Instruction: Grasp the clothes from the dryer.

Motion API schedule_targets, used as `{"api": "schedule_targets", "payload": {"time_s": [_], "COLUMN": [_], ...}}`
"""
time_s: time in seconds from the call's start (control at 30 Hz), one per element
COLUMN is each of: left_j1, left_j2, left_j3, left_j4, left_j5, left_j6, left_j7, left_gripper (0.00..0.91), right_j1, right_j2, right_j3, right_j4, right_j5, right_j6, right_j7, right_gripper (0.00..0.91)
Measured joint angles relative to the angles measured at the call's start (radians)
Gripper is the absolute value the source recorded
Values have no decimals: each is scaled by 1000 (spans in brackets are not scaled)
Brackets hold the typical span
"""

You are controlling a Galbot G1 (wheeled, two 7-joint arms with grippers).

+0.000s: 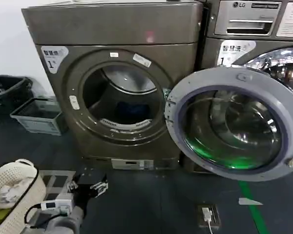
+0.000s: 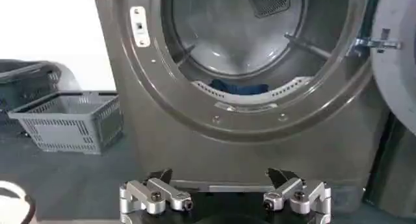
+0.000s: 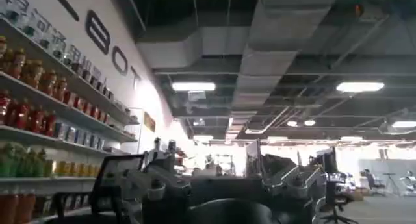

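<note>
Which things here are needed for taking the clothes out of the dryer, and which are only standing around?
Needed:
- the clothes, dark blue, inside the drum
- the dryer, its door swung open
- the left gripper, open, low in front of the dryer

Standing around:
- the LG machine
- the grey basket
- the black basket
- the white basket
</note>
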Motion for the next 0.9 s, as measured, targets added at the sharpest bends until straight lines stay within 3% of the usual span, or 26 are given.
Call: {"api": "schedule_targets", "payload": {"time_s": [0.9], "left_j1": [-1], "left_j2": [2], "left_j3": [-1], "left_j4": [2], "left_j5": [-3], "left_j6": [0], "left_j7": [-1], "left_gripper": [907], "right_j1": [-14], "right_j2": [15], "right_j3": [4], "right_j4": [6], "right_j5": [8], "right_j6": [5], "right_j7": [3], "right_gripper": [907]}}
